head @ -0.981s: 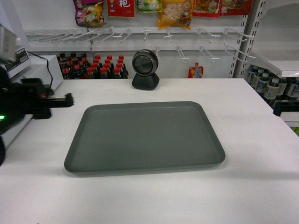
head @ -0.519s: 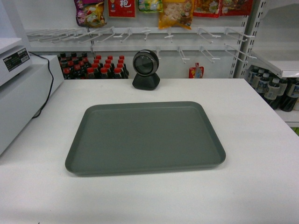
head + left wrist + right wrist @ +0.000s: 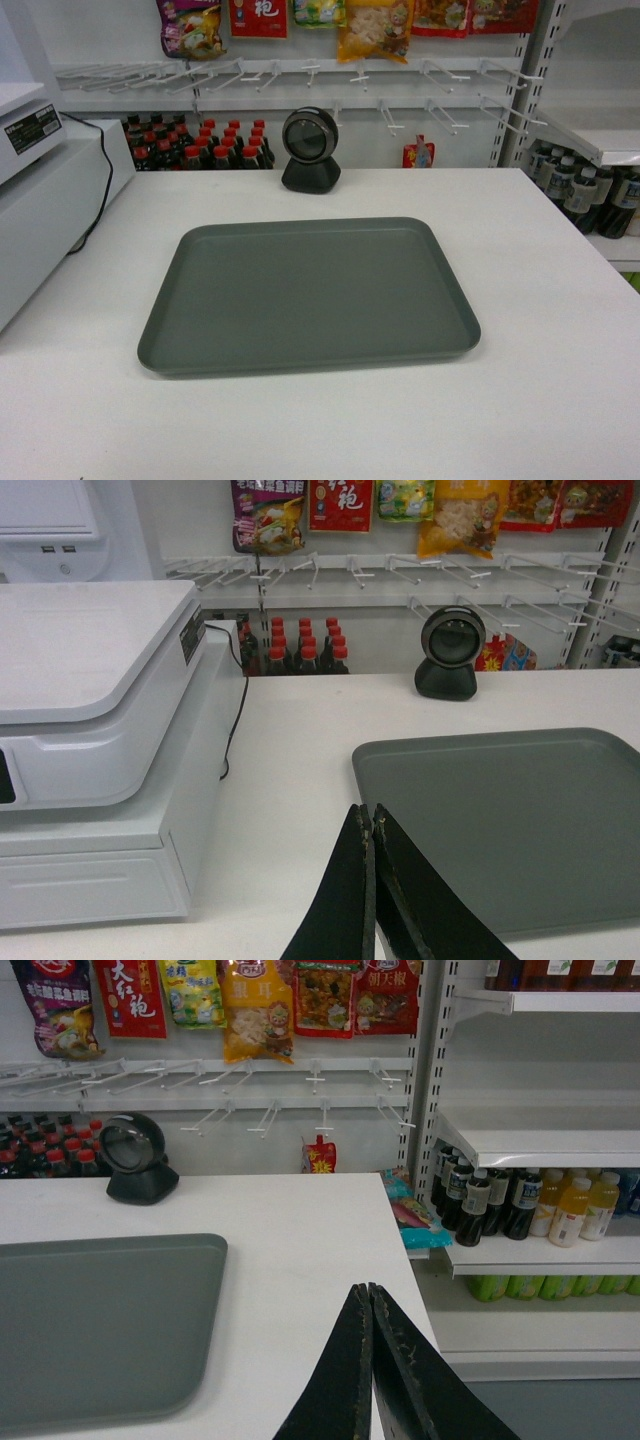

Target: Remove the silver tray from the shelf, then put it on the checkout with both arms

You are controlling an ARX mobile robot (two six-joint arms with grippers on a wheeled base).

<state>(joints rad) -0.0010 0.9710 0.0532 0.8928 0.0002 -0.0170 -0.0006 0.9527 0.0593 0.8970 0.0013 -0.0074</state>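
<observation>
Both fingers (image 3: pixel 369 825) (image 3: pixel 369 1295) pressed together, empty

the silver tray (image 3: pixel 308 295) looked matt grey-green, smooth like plastic. the checkout (image 3: pixel 560 330) top was smooth white with a faint sheen. the scanner (image 3: pixel 310 150) was glossy black plastic; hanging packets (image 3: pixel 258 1008) shone like foil.
</observation>
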